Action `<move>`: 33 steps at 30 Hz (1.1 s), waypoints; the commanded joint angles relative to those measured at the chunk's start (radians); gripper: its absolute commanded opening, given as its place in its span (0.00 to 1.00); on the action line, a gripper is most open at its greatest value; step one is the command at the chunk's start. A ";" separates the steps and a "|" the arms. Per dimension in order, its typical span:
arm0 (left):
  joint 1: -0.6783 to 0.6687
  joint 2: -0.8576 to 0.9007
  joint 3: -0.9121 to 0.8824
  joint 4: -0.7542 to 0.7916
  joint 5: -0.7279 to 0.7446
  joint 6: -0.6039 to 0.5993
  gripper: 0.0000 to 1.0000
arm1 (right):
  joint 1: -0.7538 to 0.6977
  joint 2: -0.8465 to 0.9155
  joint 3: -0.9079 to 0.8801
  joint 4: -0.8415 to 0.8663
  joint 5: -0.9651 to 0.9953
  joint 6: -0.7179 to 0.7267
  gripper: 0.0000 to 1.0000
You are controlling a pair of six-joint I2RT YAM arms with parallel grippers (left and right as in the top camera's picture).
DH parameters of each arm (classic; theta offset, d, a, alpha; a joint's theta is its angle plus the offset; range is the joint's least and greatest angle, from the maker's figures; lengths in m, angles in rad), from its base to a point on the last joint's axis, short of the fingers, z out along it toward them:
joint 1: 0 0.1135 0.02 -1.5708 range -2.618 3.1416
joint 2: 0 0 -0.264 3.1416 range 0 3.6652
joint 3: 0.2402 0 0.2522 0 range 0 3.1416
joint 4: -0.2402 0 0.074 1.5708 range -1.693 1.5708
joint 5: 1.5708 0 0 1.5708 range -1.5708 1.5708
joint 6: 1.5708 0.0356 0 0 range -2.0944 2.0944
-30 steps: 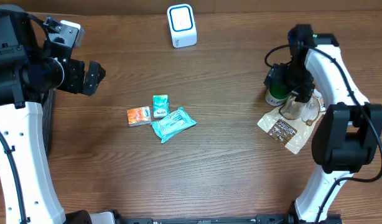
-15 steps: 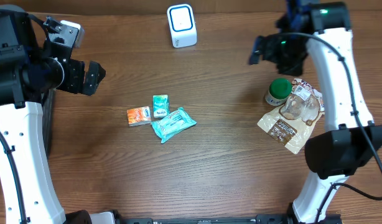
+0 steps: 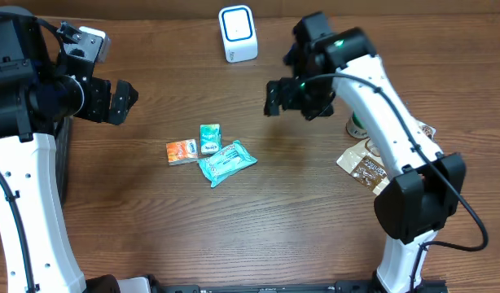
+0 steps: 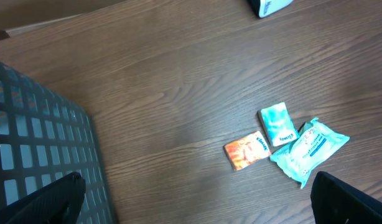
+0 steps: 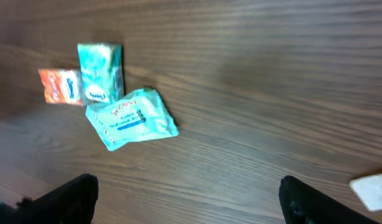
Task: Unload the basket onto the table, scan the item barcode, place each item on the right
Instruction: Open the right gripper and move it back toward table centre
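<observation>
On the wooden table [image 3: 234,236] the teal wipes pack [image 3: 226,161] lies untouched beside a small teal packet [image 3: 209,138], while the right gripper [image 3: 272,97] near it and the left gripper [image 3: 125,102] far aside both stand wide open and empty, so it seems that picking up and scanning at the white scanner [image 3: 238,32] are left to do.

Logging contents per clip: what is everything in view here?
scanner: one, white and blue, far edge
orange packet: one, orange, centre-left
small pack: one, teal, beside the orange packet
wipes pouch: one, teal, beside both
snack bag: one, clear and tan, right side
container: one, mostly hidden behind right arm
basket: one, grey, left of table
table: one, brown wood
left pincer: one, black, open, empty, left side
right pincer: one, black, open, empty, above table centre
</observation>
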 commanded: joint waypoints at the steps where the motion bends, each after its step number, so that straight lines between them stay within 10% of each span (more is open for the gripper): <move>1: 0.003 -0.004 0.018 0.001 0.004 0.023 1.00 | 0.022 -0.017 -0.045 0.024 -0.006 -0.004 0.95; 33: 0.003 -0.004 0.018 0.001 0.004 0.023 1.00 | 0.037 -0.014 -0.355 0.473 -0.094 0.151 0.94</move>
